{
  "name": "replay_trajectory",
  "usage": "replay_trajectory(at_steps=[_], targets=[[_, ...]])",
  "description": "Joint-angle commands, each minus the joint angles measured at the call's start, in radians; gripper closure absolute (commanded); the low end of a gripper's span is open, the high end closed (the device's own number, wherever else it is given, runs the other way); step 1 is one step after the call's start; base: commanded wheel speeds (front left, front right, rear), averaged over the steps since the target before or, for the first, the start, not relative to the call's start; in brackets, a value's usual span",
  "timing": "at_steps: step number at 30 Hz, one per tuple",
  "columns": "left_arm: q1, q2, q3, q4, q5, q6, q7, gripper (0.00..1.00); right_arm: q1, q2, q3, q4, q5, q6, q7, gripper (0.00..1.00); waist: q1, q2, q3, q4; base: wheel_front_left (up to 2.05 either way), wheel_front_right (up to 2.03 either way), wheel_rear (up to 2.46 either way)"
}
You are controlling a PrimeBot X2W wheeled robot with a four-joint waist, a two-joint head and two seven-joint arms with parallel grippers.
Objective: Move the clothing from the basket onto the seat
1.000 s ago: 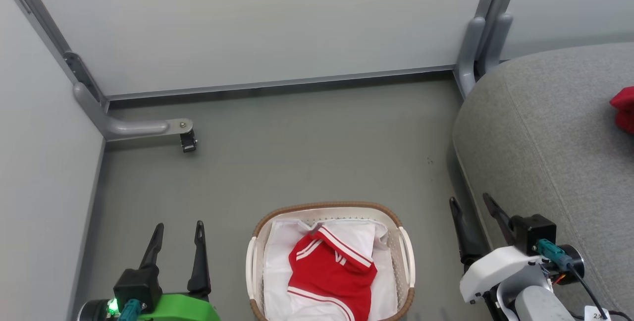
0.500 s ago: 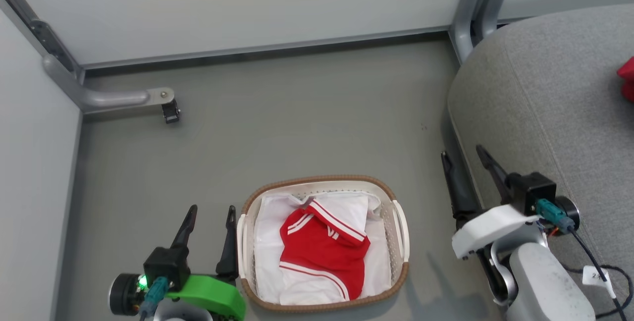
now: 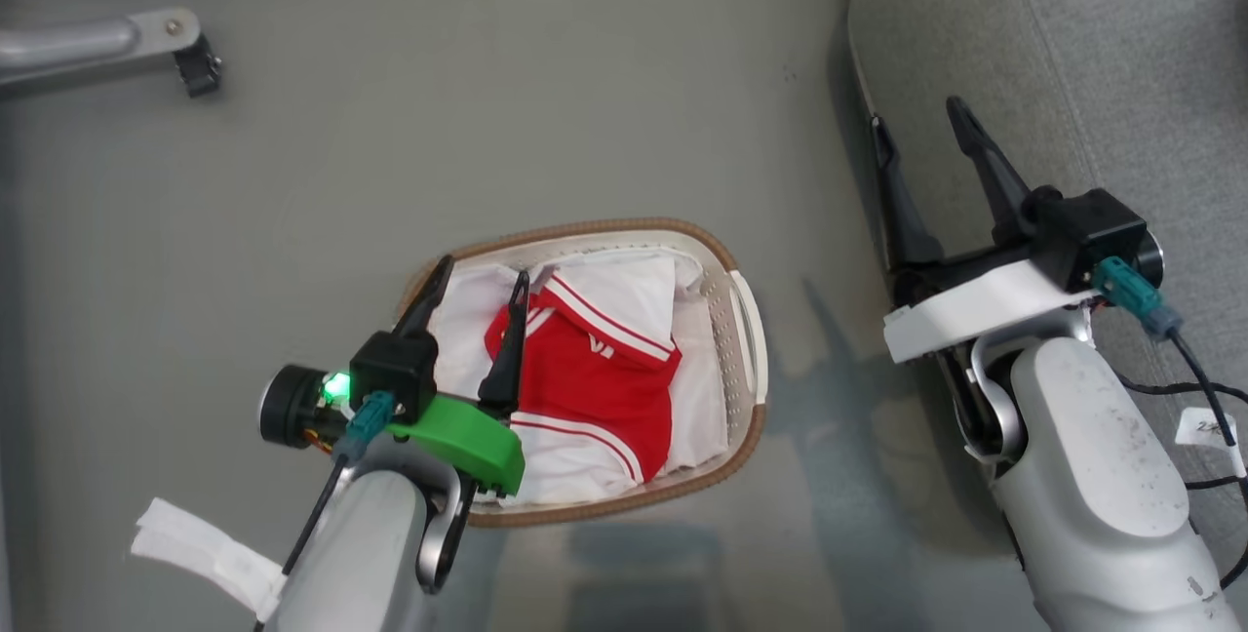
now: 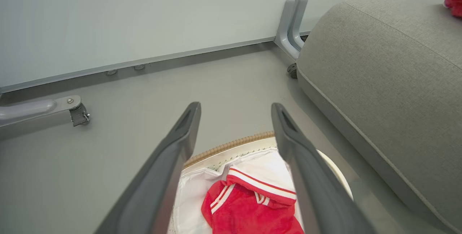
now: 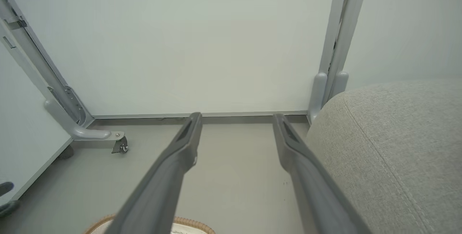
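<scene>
Not much to read here: a small white paper tag [image 3: 1209, 429] dangling at the far right of the head view has dark handwriting starting w/ what looks like a "2", the rest too small to make out. The red garment [image 3: 595, 388] lying in the basket [image 3: 749, 320] carries a tiny white mark just below its striped collar, approx. a "V" shape, not legible as a word or brand.

Test lab: castored partition panels [image 5: 202, 46], grey sofa [image 4: 382, 82]
</scene>
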Motion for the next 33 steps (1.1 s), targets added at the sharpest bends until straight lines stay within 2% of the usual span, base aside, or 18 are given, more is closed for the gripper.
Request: replay_trajectory(at_steps=[1, 15, 23, 33], targets=[[-0.043, 0.007, -0.002, 0.014, 0.013, -0.008, 0.0, 0.0, -0.019, 0.003, -0.008, -0.012, 0.013, -0.001, -0.002, 0.0, 0.0, 0.0, 0.15, -0.084, 0.0, 0.0, 0.0], [-0.244, 0.028, -0.049, 0.237, 0.106, -0.04, 0.0, 0.0, -0.09, 0.023, -0.002, -0.112, 0.037, -0.001, -0.002, 0.0, 0.0, 0.0, 0.326, -0.15, 0.0, 0.0, 0.0], [-0.376, 0.038, -0.065, 0.459, 0.109, -0.042, 0.0, 0.0, -0.125, 0.023, 0.028, -0.19, 0.08, -0.001, -0.002, 0.0, 0.0, 0.0, 0.397, -0.189, 0.0, 0.0, 0.0], [-0.52, 0.059, -0.106, 0.638, 0.144, -0.035, 0.0, 0.0, -0.126, 0.023, 0.042, -0.212, 0.1, -0.001, -0.002, 0.0, 0.0, 0.0, 0.458, -0.211, 0.0, 0.0, 0.0]])
